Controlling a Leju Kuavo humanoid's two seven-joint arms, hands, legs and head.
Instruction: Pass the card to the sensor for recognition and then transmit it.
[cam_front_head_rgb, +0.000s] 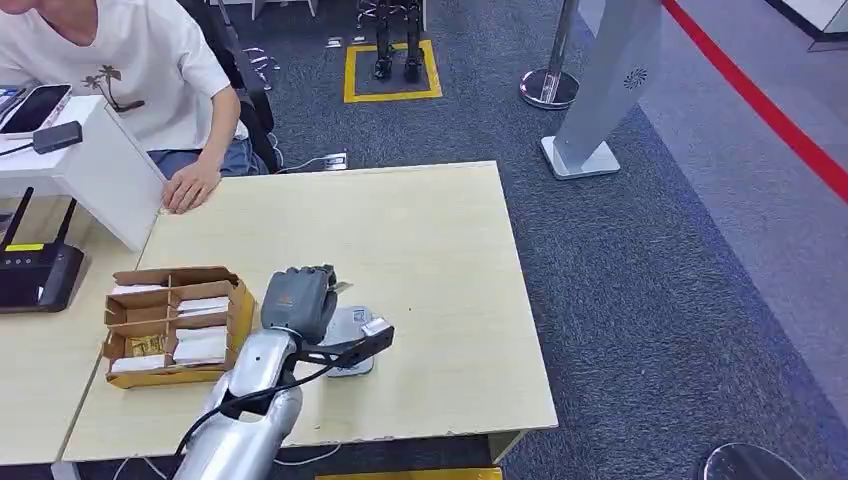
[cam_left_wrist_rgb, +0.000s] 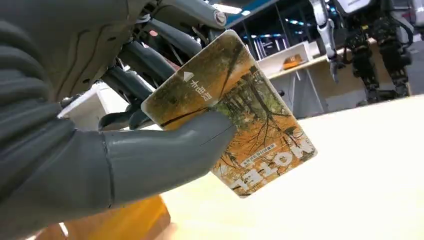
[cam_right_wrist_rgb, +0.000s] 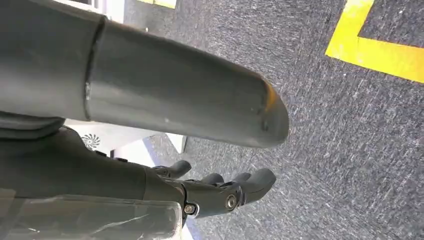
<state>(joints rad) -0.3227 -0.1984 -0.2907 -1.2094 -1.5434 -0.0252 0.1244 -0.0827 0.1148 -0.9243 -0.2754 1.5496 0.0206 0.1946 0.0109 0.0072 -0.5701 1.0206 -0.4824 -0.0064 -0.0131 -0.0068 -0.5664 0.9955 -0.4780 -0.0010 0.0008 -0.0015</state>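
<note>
Holding the card pinched between thumb and fingers, the left hand hangs just above the sensor on the table. That grip looks thin, so the card could slip or tilt off-read. The right hand dangles empty over carpet, fingers loosely apart.

A person in a white shirt is resting a hand on the wooden table, while a black router is sitting left of a cardboard box and a phone is lying on a white stand.
</note>
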